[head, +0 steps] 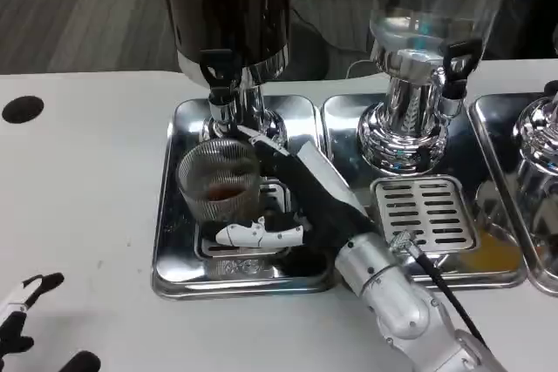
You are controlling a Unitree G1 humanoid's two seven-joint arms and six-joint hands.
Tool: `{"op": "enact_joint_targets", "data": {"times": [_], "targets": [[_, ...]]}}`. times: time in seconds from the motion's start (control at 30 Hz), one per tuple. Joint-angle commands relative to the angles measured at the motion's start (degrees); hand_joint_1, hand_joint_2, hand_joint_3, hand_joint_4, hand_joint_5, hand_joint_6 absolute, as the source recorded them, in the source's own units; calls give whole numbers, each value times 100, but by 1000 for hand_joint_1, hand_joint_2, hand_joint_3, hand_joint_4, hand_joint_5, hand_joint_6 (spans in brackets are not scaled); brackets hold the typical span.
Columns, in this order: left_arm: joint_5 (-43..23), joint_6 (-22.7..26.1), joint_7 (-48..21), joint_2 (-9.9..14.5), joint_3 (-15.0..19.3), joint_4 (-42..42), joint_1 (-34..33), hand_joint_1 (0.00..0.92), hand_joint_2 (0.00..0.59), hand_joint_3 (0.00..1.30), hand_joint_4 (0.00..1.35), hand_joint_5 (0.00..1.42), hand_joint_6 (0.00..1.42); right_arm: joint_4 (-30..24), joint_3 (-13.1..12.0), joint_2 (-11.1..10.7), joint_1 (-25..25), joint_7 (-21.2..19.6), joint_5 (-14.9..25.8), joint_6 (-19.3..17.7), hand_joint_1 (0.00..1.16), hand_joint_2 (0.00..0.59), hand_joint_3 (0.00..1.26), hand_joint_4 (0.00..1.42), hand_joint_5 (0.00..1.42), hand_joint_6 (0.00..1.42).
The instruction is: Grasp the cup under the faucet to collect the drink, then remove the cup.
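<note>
Cup: a clear ribbed cup (219, 182) stands at frame centre-left on a steel tray (174, 241), under the faucet (220, 84); a little reddish drink lies in its bottom.
Right hand: the right hand (292, 202) is at the cup, fingers (260, 233) open around it.
Left hand: the left hand (22, 320) hovers at lower left above the tabletop (78, 206), fingers apart, holding nothing.
Dispenser: a dark dispenser (228, 6) rises above the faucet.

one cup (220, 182), three dispensers (231, 19), two hands (296, 193)
</note>
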Motion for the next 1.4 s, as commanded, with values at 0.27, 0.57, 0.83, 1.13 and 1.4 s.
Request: {"op": "enact_joint_targets", "data": {"times": [0.27,0.57,0.83,1.13,1.4], "targets": [[-49,-12,-57,86,89,40,114,0,78,172,60,86,347,170,-30,146,-130,-391,-25,-106,817,84,241,351,385,284],[-74,23,-69,112,109,5,115,0,78,172,60,86,347,149,-52,95,-128,-412,-12,-68,831,94,288,392,418,313],[-118,35,-76,110,181,-5,111,0,78,172,60,86,347,149,-86,61,-97,-405,19,-130,831,96,355,443,454,325],[-139,34,-105,82,237,-42,101,0,78,166,61,86,347,104,-128,-1,-46,-372,31,-183,831,96,443,516,523,380],[-123,19,-105,51,213,-28,87,0,78,164,61,86,346,-74,-146,-62,55,-359,27,-253,833,96,466,531,528,384]]}}
